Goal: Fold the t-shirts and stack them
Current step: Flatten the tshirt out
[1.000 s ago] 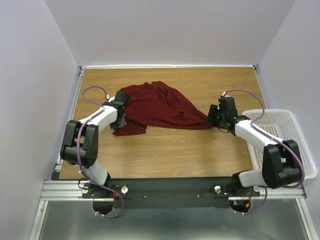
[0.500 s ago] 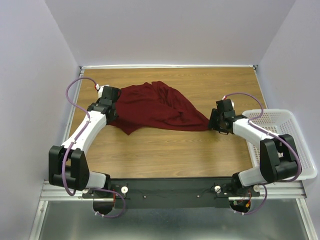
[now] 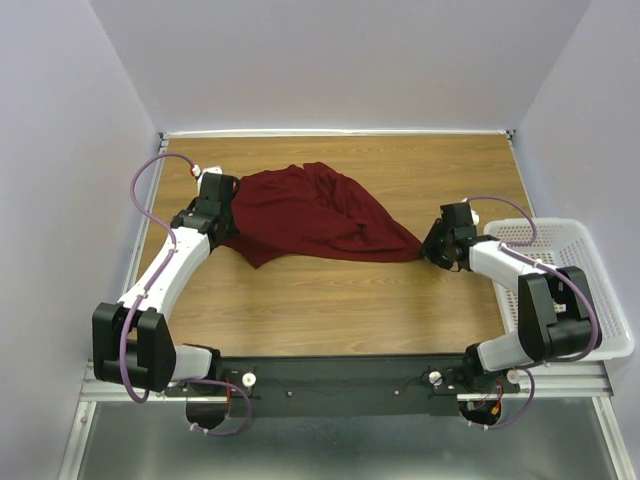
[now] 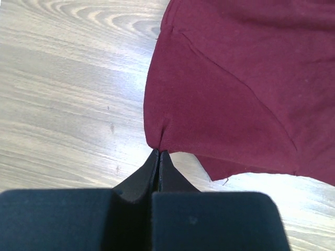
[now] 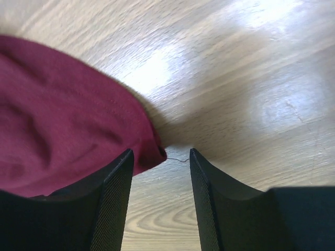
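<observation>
The left gripper (image 3: 222,222) sits at the left edge of the plain maroon soft-cloth t-shirt (image 3: 310,212). In the left wrist view its black fingers (image 4: 149,170) are pressed tight together, pinching a puckered point of the cloth's edge. The t-shirt lies crumpled, not folded, on the brown wood-grain table (image 3: 340,300); it spreads from left of centre toward the right and tapers to a narrow tip. That tip reaches the right gripper (image 3: 428,248), whose two dark fingers (image 5: 112,204) stand apart; the cloth's end lies between them, close to the left-hand one and not clamped. Farther right, a white plastic mesh basket (image 3: 580,240) rests at the table's right edge, apart from the cloth.
</observation>
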Motion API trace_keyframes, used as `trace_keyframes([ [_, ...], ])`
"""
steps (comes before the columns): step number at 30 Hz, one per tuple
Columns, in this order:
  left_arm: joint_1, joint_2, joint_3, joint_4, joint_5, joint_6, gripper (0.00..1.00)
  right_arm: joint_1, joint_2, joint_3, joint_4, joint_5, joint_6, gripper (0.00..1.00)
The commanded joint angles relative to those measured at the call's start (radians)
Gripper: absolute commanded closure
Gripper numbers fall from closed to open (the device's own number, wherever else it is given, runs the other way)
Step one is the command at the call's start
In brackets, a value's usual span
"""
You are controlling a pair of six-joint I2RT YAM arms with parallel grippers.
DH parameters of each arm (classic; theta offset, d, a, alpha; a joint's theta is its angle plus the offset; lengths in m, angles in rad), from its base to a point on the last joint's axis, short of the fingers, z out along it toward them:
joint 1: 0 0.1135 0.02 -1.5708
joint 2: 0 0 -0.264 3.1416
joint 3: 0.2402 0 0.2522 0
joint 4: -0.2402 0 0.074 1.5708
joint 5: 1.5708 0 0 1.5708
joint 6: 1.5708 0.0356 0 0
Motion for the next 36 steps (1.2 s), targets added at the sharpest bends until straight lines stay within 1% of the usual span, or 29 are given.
trace_keyframes([
  [1, 0.003, -0.029, -0.013, 0.023, 0.025, 0.017, 1.0, -0.029, -0.042, -0.051, 0.078, -0.025, 0.091, 0.48],
  [7, 0.004, -0.03, -0.013, 0.024, 0.03, 0.02, 1.0, -0.061, -0.01, -0.085, 0.115, -0.081, 0.116, 0.5],
  [8, 0.003, -0.03, -0.013, 0.024, 0.03, 0.019, 1.0, -0.062, 0.001, -0.091, 0.124, -0.116, 0.119, 0.5],
  [12, 0.004, -0.03, -0.016, 0.026, 0.043, 0.014, 1.0, -0.066, 0.018, -0.108, 0.15, -0.144, 0.131, 0.52],
  [18, 0.013, -0.035, -0.023, 0.031, 0.036, 0.002, 1.0, -0.064, 0.016, -0.102, 0.161, -0.16, 0.131, 0.63],
  [21, 0.03, -0.037, -0.027, 0.043, 0.048, -0.003, 1.0, -0.064, 0.002, -0.102, 0.159, -0.151, 0.127, 0.71],
  [22, 0.042, -0.037, -0.029, 0.049, 0.054, -0.004, 1.0, -0.066, -0.004, -0.099, 0.158, -0.14, 0.124, 0.87],
  [23, 0.043, -0.037, -0.029, 0.055, 0.054, -0.004, 1.0, -0.066, -0.007, -0.098, 0.156, -0.14, 0.124, 0.87],
  [24, 0.05, -0.034, -0.027, 0.058, 0.063, -0.003, 1.0, -0.066, -0.01, -0.097, 0.156, -0.134, 0.122, 0.92],
  [25, 0.067, -0.027, -0.023, 0.063, 0.072, -0.004, 1.0, -0.066, -0.013, -0.082, 0.158, -0.132, 0.116, 0.99],
  [28, 0.108, -0.007, 0.017, 0.081, 0.123, -0.004, 1.0, -0.066, -0.025, -0.011, 0.146, -0.126, 0.098, 0.99],
  [30, 0.131, 0.015, 0.082, 0.095, 0.161, -0.009, 1.0, -0.067, -0.038, 0.053, 0.127, -0.126, 0.087, 0.99],
  [31, 0.153, 0.028, 0.115, 0.092, 0.169, -0.009, 1.0, -0.066, -0.038, 0.138, 0.107, -0.123, 0.069, 0.99],
  [32, 0.164, 0.04, 0.205, 0.081, 0.177, -0.01, 1.0, -0.066, -0.038, 0.186, 0.092, -0.118, 0.055, 0.99],
  [34, 0.181, 0.088, 0.316, 0.063, 0.186, -0.01, 1.0, -0.066, -0.024, 0.3, 0.061, -0.094, 0.014, 0.99],
  [35, 0.217, 0.106, 0.444, 0.04, 0.195, -0.012, 1.0, -0.067, -0.016, 0.414, 0.028, -0.092, -0.002, 0.99],
  [36, 0.231, 0.141, 0.517, 0.025, 0.198, -0.024, 1.0, -0.067, -0.007, 0.487, 0.012, -0.063, -0.016, 0.99],
])
